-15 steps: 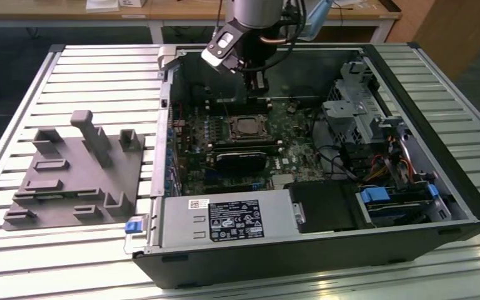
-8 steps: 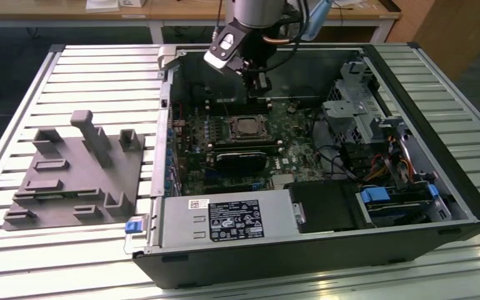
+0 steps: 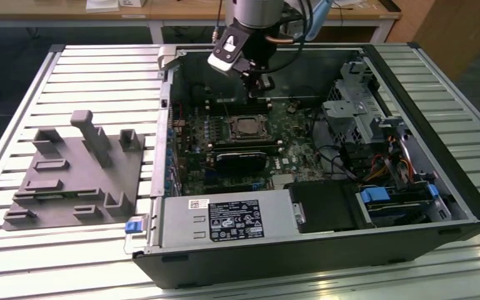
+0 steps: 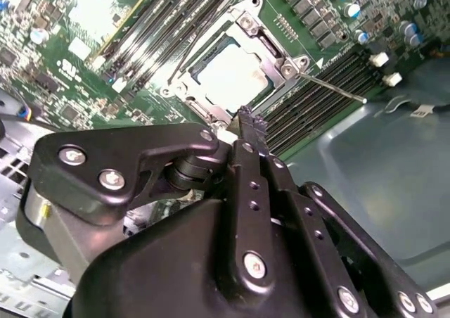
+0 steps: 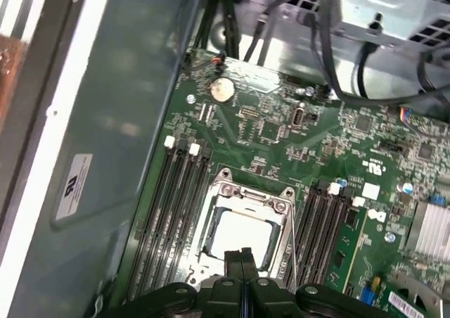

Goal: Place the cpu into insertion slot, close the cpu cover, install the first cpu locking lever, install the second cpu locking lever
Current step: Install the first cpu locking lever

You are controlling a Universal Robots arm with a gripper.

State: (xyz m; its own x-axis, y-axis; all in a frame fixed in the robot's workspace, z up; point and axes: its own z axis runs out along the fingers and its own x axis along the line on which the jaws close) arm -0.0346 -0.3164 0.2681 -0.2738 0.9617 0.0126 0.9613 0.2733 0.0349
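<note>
The cpu (image 5: 242, 235), a flat square with a dull silver-grey top, is seen seated in the insertion slot (image 5: 206, 244) on the green circuit board (image 5: 281, 135), near the middle of the open black computer case (image 3: 307, 269). It is framed by the cpu cover (image 5: 247, 193), a thin bright metal frame with a square window, which is laid flat over it. At the exterior view's left, a matte grey moulded fixture (image 3: 65, 181) is set on the ribbed metal table (image 3: 98, 62). Further right, a long black card (image 3: 242, 156) is found just beside the slot, with a perforated metal drive cage (image 3: 352, 94) beyond. In the second wrist view a thin steel lever (image 4: 330, 87) is seen standing out from the frame's corner across the memory slots (image 4: 302, 114). The gripper (image 4: 249, 121), black and jointed, is held near the slot's edge, its jaws pressed together with nothing between them.
</note>
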